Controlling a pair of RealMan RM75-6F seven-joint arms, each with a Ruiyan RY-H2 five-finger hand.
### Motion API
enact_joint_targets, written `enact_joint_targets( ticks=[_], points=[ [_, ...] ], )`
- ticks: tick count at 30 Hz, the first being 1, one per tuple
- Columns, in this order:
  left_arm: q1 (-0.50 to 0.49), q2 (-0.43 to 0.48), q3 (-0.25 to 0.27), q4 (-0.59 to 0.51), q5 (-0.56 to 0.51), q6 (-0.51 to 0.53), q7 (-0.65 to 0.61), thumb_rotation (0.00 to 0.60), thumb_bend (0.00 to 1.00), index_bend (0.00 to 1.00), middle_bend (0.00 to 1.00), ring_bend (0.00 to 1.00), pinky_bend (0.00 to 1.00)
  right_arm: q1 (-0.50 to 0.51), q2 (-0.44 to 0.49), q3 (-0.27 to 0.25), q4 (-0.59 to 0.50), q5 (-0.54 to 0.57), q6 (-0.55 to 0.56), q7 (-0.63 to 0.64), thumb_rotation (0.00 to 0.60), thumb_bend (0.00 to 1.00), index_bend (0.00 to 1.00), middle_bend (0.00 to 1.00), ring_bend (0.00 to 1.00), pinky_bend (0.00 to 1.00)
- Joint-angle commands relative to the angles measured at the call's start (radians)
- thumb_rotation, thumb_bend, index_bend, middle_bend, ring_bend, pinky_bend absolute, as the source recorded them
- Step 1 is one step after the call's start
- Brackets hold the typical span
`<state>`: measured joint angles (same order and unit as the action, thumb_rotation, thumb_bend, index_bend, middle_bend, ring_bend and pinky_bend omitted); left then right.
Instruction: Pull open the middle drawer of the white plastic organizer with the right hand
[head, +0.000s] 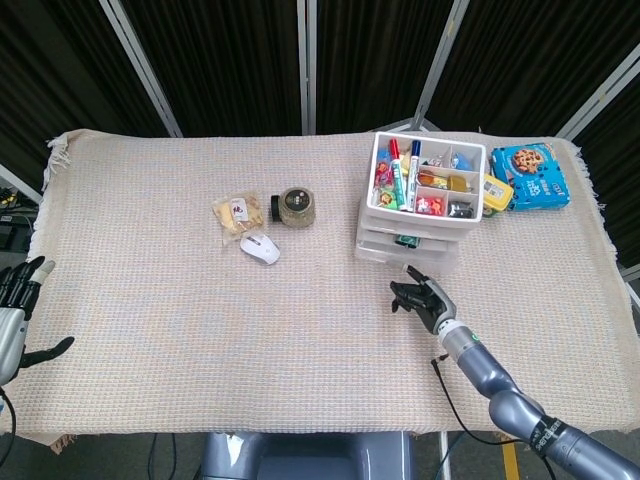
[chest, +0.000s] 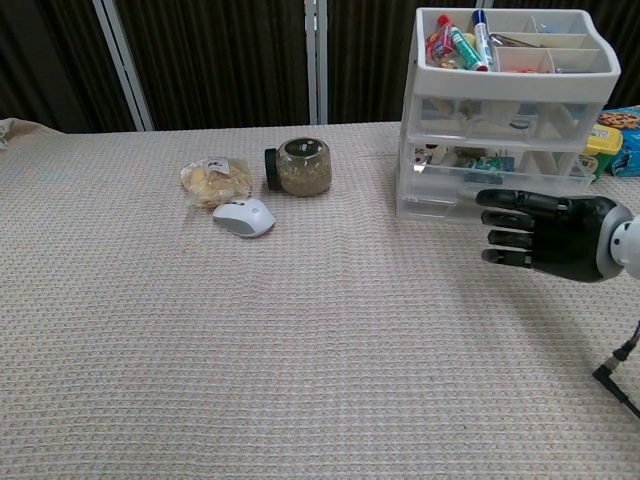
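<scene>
The white plastic organizer stands at the back right of the table, its top tray full of markers and small items. Its middle drawer sticks out toward me, and the chest view shows the drawer slid forward with contents visible inside. My right hand hovers just in front of the drawer, a small gap away, fingers apart and holding nothing; in the chest view that hand overlaps the organizer's lower front. My left hand hangs past the table's left edge, fingers spread and empty.
A glass jar, a white mouse and a snack packet lie left of the organizer. A blue cookie box and a yellow pack sit to its right. A black cable trails by my right forearm.
</scene>
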<state>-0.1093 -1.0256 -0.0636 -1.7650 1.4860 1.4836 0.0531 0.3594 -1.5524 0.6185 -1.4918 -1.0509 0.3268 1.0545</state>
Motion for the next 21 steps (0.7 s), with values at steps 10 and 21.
enact_joint_targets(
  ticks=[10,21],
  points=[
    [0.006,0.007,0.000,-0.004,0.005,0.012,-0.014,0.600,0.05,0.00,0.00,0.00,0.00,-0.102,0.054,-0.020,-0.128,-0.191,0.024,-0.001,0.600,0.36,0.29,0.83,0.86,0.64],
    [0.013,0.012,-0.002,-0.008,0.007,0.027,-0.016,0.600,0.05,0.00,0.00,0.00,0.00,-0.125,0.063,-0.125,-0.123,-0.367,0.451,-0.602,0.600,0.30,0.14,0.79,0.84,0.63]
  ],
)
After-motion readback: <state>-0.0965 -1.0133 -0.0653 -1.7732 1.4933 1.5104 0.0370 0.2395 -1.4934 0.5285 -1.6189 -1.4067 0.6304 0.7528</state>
